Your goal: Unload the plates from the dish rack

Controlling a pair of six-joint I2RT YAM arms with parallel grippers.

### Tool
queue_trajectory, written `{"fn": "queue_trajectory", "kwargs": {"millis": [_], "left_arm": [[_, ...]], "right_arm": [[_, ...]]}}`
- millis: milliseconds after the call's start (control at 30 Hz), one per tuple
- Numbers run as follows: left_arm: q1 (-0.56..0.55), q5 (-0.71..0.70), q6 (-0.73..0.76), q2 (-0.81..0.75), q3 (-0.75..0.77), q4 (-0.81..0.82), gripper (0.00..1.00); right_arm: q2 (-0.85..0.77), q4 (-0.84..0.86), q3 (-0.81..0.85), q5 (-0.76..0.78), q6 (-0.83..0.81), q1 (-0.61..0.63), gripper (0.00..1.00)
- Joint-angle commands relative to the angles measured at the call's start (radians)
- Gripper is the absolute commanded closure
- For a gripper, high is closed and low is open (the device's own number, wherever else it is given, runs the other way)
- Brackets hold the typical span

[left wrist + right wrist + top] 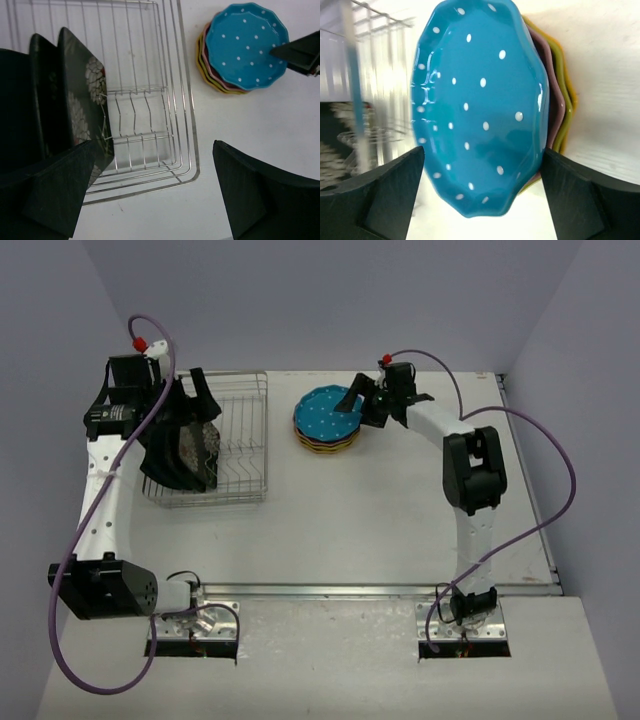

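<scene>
1. Hovering my right pincer (480,155), spread wide, over the blue plate (480,110), which tops the stack (202,57) on the table beside the rack (185,100). A finger clipping its rim on the way up could shove the pile.
2. My left pincer (152,150), spread too, hangs over the black plates (82,100) standing at the rack's left end. A shallow pinch could let one slip.
3. Tines may snag a tilted plate.
</scene>
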Motion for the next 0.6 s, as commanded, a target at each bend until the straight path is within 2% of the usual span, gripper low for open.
{"fn": "queue_trajectory", "kwargs": {"millis": [0, 33, 100, 333, 467, 567], "left_arm": [[0.005, -0.174, 0.008, -0.060, 0.009, 0.065, 0.00], [0.005, -0.211, 0.018, -0.064, 0.007, 0.066, 0.00], [0.005, -0.262, 0.028, -0.065, 0.004, 0.066, 0.00], [0.004, -0.417, 0.084, -0.040, 0.007, 0.063, 0.02], [0.002, -0.434, 0.151, -0.014, 0.006, 0.060, 0.17], [-0.009, -0.410, 0.196, 0.020, 0.017, 0.029, 0.33]], "right_arm": [[-0.146, -0.182, 0.116, 0.324, -0.287, 0.074, 0.05], [-0.149, -0.212, 0.135, 0.363, -0.343, 0.086, 0.01], [-0.152, -0.241, 0.152, 0.446, -0.398, 0.114, 0.01], [-0.115, -0.335, 0.203, 0.601, -0.469, 0.126, 0.01], [-0.153, -0.313, 0.153, 0.605, -0.488, 0.125, 0.01], [-0.206, -0.276, 0.093, 0.539, -0.486, 0.124, 0.01]]}}
